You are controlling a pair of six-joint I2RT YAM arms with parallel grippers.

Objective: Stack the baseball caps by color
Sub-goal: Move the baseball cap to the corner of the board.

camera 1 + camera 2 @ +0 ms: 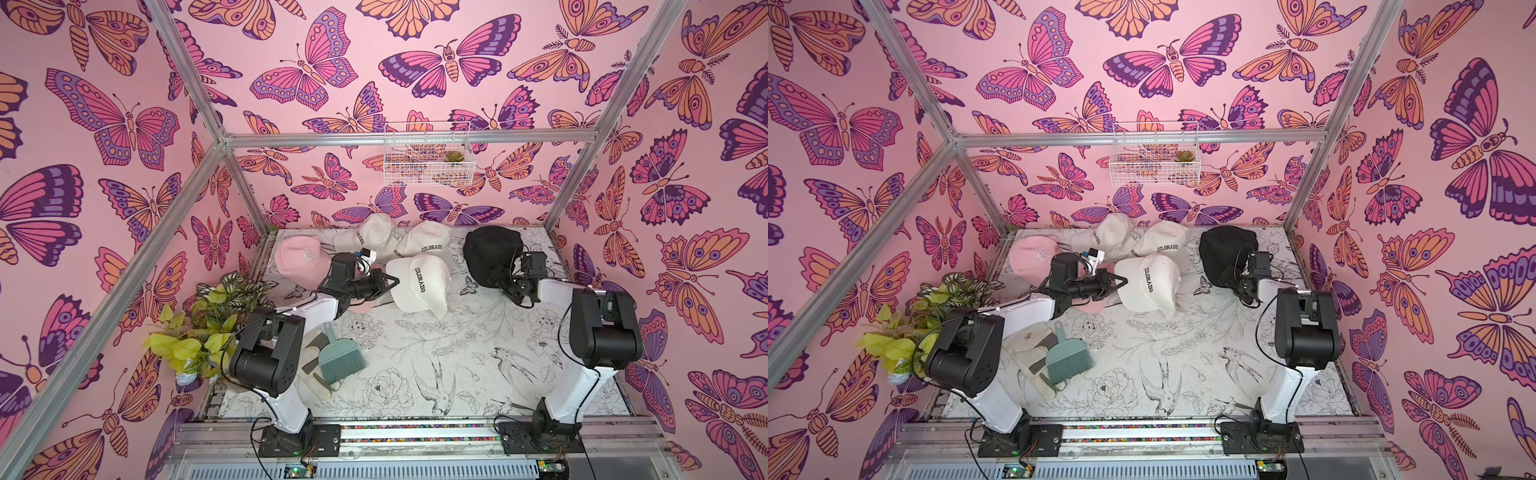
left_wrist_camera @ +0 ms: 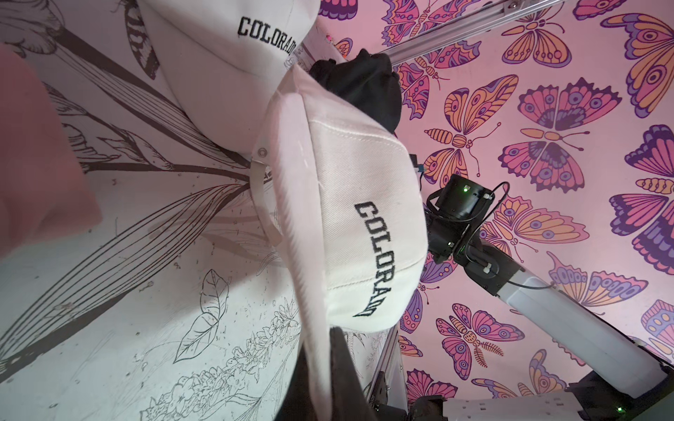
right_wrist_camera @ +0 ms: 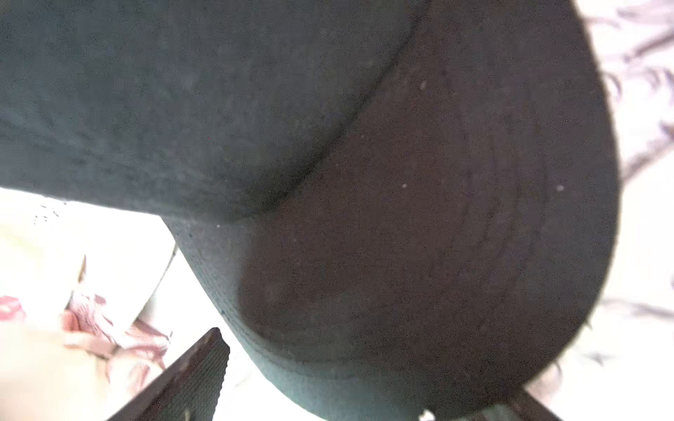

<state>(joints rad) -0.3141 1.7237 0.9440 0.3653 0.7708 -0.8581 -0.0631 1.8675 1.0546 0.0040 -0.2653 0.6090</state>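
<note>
Hanging high at the back, a wire basket (image 1: 399,174) holds a succulent (image 1: 452,156)

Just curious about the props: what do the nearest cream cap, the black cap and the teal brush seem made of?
The cream cap: matte woven twill, probably cotton; fine diagonal weave, stitched seams and embroidered letters show. The black cap: soft matte fabric, slightly fuzzy, with rows of brim stitching; fibre unclear. The teal brush: probably plastic; smooth moulded handle, fine bristles.

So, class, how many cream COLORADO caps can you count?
3: back-left cap, back-middle cap, and the nearest cap, pinched by the left gripper; more may be hidden.
</note>
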